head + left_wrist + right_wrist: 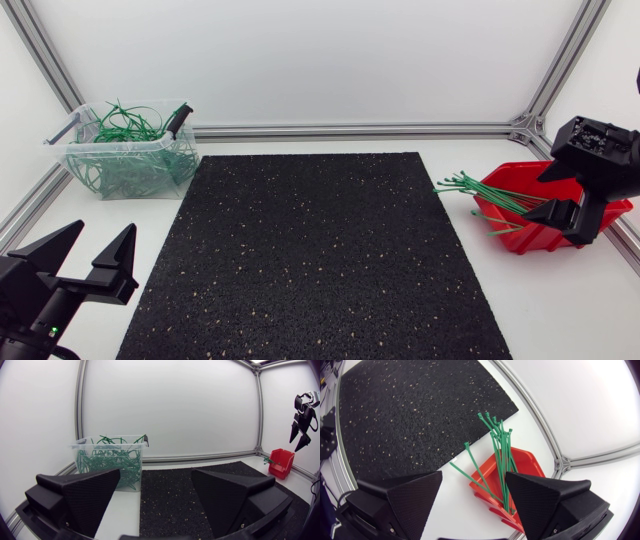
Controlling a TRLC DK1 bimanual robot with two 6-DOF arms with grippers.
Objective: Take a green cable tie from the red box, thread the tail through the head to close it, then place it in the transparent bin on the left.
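Nearest, at the table's front left corner: left matte black gripper (pixel 101 236), wedge fingers spread wide, released, pointing toward the far wall. Beside it and running back across the middle: rectangular black rubber mat with pale speckles (pixel 310 250), flat on the white table (pixel 560 300). Farther, at the right edge: right matte black gripper (pixel 474 476), likewise released, poised above the open-fronted red plastic box (pixel 515 236). In that box: bundle of straight green cable ties (pixel 480 190), heads fanning out over the rim toward the mat. Farthest, in the back left corner: transparent plastic bin (pixel 130 168) with a tangle of looped green ties (pixel 125 125).
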